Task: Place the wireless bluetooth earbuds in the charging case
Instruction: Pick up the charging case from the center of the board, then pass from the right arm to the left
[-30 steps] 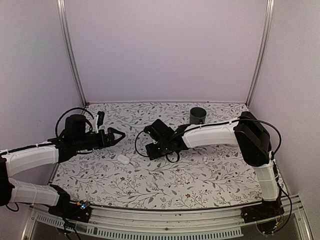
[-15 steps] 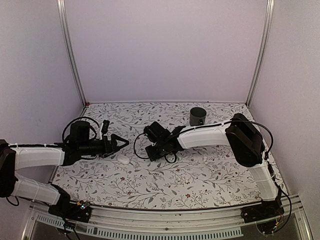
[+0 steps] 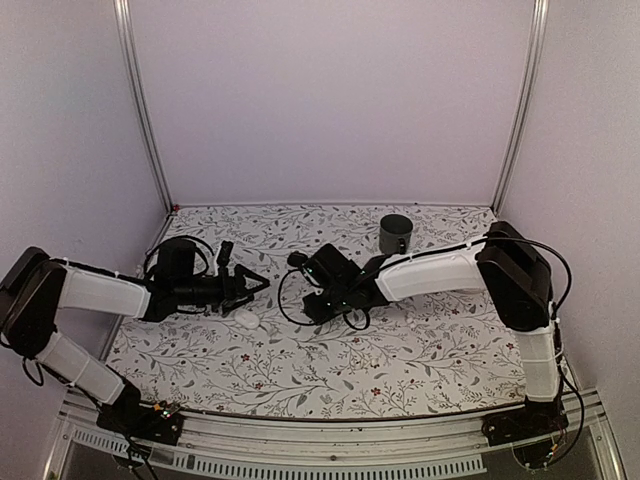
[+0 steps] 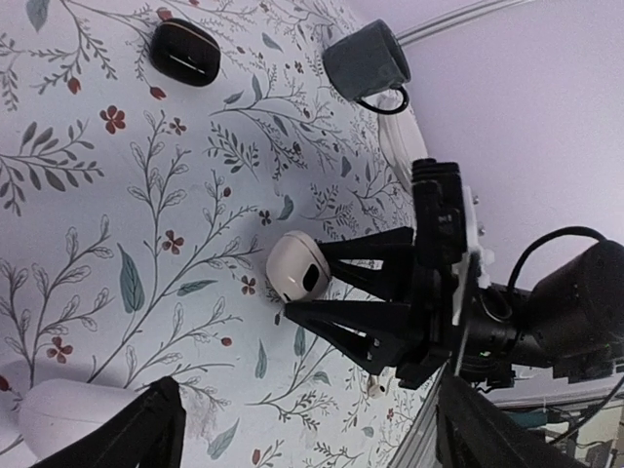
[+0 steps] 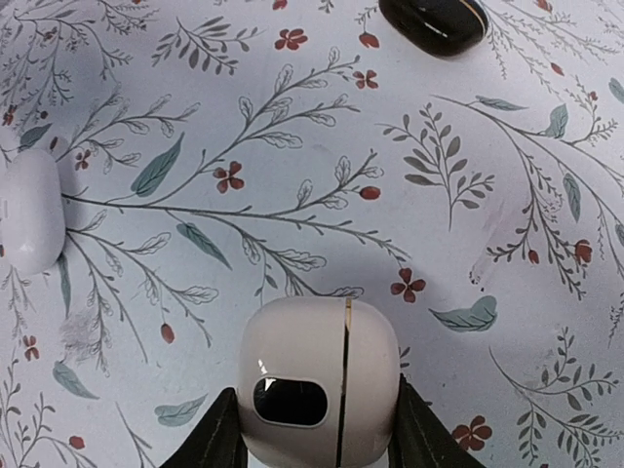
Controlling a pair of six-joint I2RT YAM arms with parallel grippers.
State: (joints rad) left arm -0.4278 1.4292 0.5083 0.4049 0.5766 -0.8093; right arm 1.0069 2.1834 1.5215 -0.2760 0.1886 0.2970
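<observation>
Two arms | right jaws grip charging case (image 5: 320,380) | left jaws open, white oblong piece (image 3: 246,319) just beside their tips; left arm nearer

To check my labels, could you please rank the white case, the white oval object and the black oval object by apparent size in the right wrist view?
1. white case: largest, though nearest the camera.
2 and 3. white oval object and black oval object: look alike, both cut by the frame, so unranked.
</observation>
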